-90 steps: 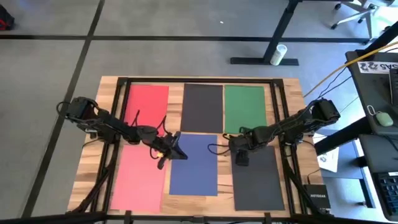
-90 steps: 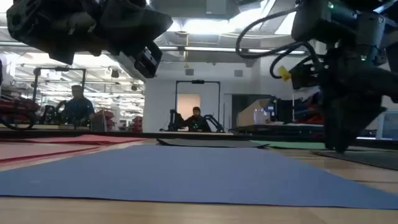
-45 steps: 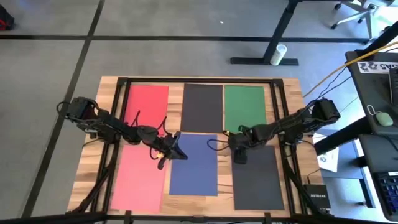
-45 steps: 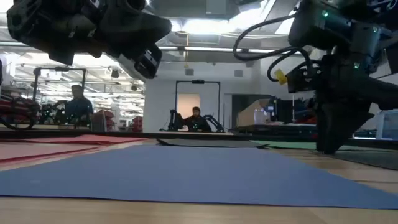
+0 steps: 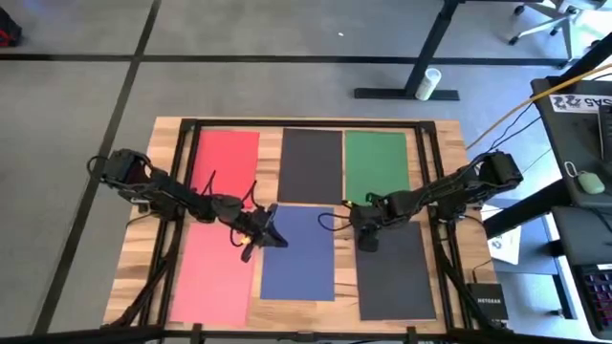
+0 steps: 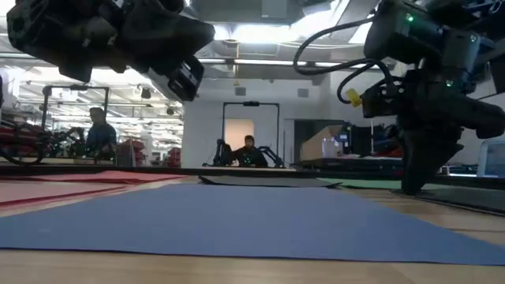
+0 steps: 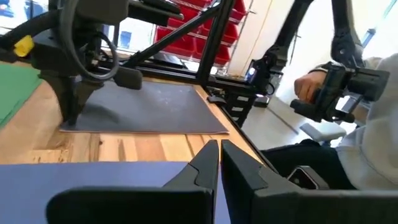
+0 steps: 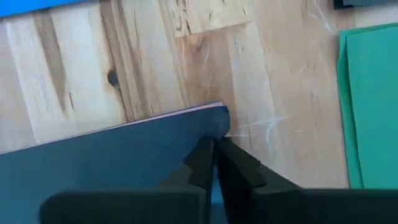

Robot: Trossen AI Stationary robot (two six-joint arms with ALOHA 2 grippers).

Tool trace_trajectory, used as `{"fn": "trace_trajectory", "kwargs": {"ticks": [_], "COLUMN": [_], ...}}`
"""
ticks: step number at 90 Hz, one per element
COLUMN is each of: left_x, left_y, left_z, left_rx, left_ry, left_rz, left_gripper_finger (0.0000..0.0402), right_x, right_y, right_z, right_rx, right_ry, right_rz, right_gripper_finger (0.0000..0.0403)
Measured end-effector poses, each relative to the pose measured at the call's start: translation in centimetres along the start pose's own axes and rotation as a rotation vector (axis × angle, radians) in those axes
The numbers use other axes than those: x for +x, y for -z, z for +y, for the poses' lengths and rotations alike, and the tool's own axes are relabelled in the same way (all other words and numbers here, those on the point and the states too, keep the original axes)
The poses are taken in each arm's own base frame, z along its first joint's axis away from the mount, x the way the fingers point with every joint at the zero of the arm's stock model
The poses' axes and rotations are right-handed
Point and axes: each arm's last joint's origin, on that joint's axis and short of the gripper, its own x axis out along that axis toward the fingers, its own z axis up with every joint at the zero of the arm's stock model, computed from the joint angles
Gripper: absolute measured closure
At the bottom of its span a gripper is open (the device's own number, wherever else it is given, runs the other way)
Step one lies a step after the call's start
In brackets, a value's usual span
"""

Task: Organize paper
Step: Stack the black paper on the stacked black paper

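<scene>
Six sheets of paper lie flat on the wooden table in two rows. Red (image 5: 227,162), black (image 5: 312,164) and green (image 5: 377,167) lie along the far side. Pink (image 5: 215,277), blue (image 5: 298,263) and a second black sheet (image 5: 397,277) lie along the near side. My left gripper (image 5: 271,232) hangs shut above the blue sheet's far left corner, raised clear of it (image 6: 185,75). My right gripper (image 5: 367,239) stands shut, pointing down, at the far left corner of the near black sheet (image 8: 112,168). My right gripper has its shut fingertips (image 8: 205,155) set down from above on the near black sheet, just inside its far left corner (image 8: 217,118). The sheet lies flat on the table under them. The low view shows the fingers (image 6: 413,177) reaching down to table level.
Black frame rails (image 5: 426,172) run along the table's sides and far edge. Bare wood (image 8: 186,62) separates the near black sheet from the blue and green ones. A person's hand on a handle (image 7: 323,93) shows beyond the table's near side. People (image 6: 248,150) sit far behind.
My right gripper has shifted a little toward the table's left edge, staying shut and down at the near black sheet's corner. My left gripper has kept still.
</scene>
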Motion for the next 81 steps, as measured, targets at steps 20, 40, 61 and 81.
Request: {"fn": "trace_trajectory", "kwargs": {"ticks": [20,40,61,81], "left_x": [0.0,0.0,0.2,0.2], "left_y": [0.0,0.0,-0.1,-0.1], "left_z": [-0.1,-0.2,-1.2,-1.6], "left_rx": [-0.009,-0.030,-0.009,0.006], "left_ry": [0.002,0.008,0.051,0.069], "left_rz": [-0.005,-0.005,-0.030,-0.039], "left_gripper_finger": [0.0402,0.0402,0.0402,0.0402], "right_x": [-1.3,-3.6,-6.5,-8.3], "right_y": [-1.4,-3.7,-7.2,-10.2], "right_z": [0.5,1.3,1.4,-2.0], "right_rx": [0.014,0.010,-0.040,-0.055], "right_ry": [0.004,0.009,0.078,0.186], "right_rz": [0.010,-0.028,-0.193,-0.290], "right_gripper_finger": [0.0388,0.0387,0.0389,0.0401]}}
